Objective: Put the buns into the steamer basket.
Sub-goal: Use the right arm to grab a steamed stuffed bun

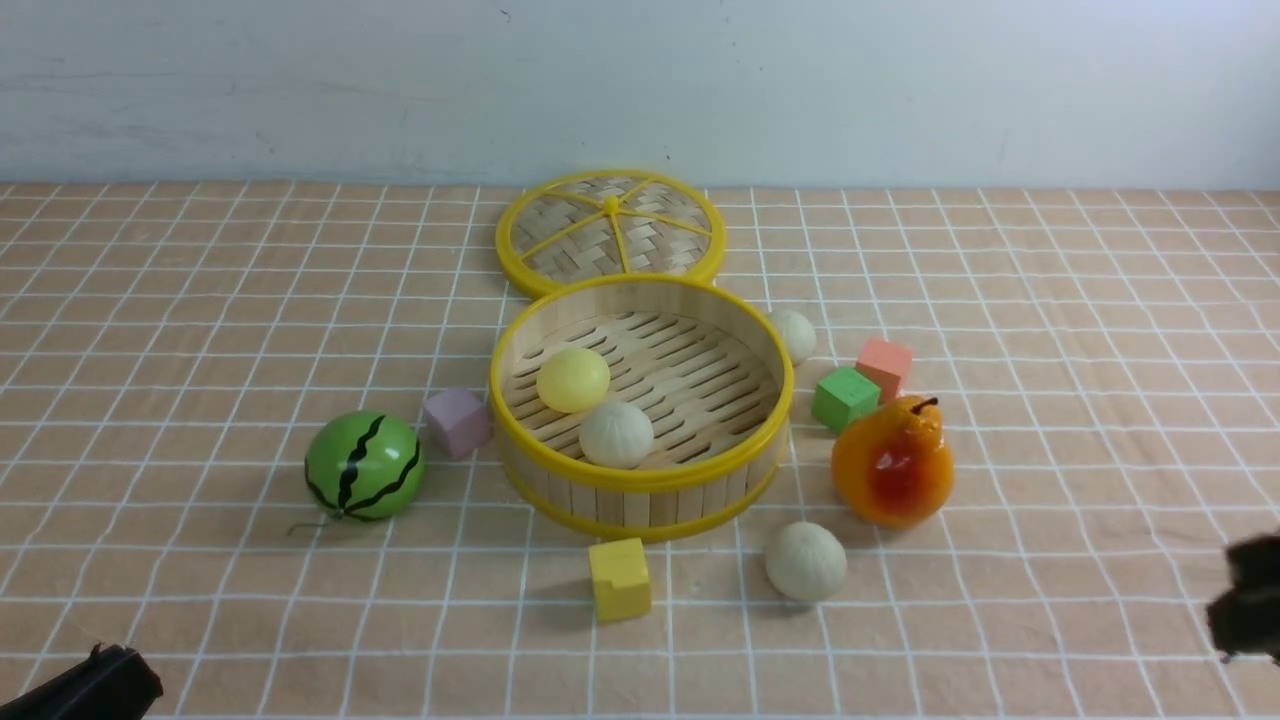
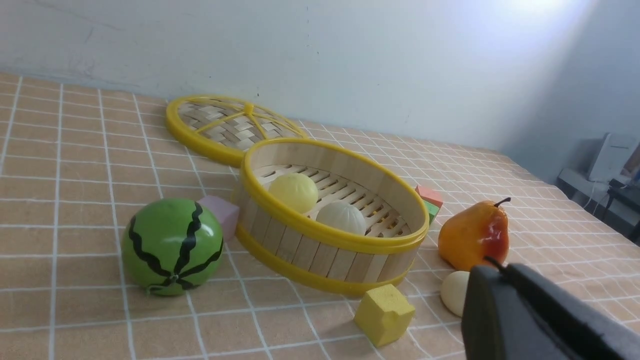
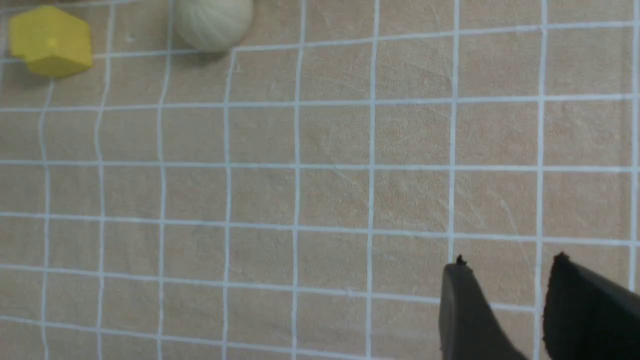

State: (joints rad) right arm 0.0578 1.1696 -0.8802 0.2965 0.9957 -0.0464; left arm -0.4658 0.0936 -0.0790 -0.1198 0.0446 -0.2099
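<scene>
**Risks.** The right gripper [image 3: 510, 260], at the right edge of the front view, has its jaws parted with only tablecloth [image 3: 320, 190] between them, so it holds nothing. The left gripper [image 1: 125, 672], in the lower left corner, is closed and empty.

Two buns lie outside the basket [image 1: 640, 478].
- **Front bun:** The front bun [image 1: 805, 561], lower centre-right, sits on open cloth between the yellow block [image 1: 619, 579] and the pear [image 1: 892, 462]. Being round, I judge it will roll if one finger touches it first. A wide approach could knock the pear.
- **Rear bun:** The rear bun [image 1: 795, 335], centre-right, sits close against the basket's far side, partly hidden by its wall, with the green block [image 1: 845, 398] near. I expect little finger room there. A descent could catch the yellow rim and shift the basket.
- **Release:** A drop from height could bounce a bun back out.

**Condition.** The basket stands upright at frame centre. It is round and shallow, with a slatted floor, a wooden strip wall and yellow rims. In its left half lie the yellow bun [image 1: 572, 379], smooth and pale, and the ridged bun [image 1: 616, 434], off-white with faint pleats. They are close together, and I cannot tell whether they touch. The two outside are off-white; the front one shows faint ridges.
</scene>
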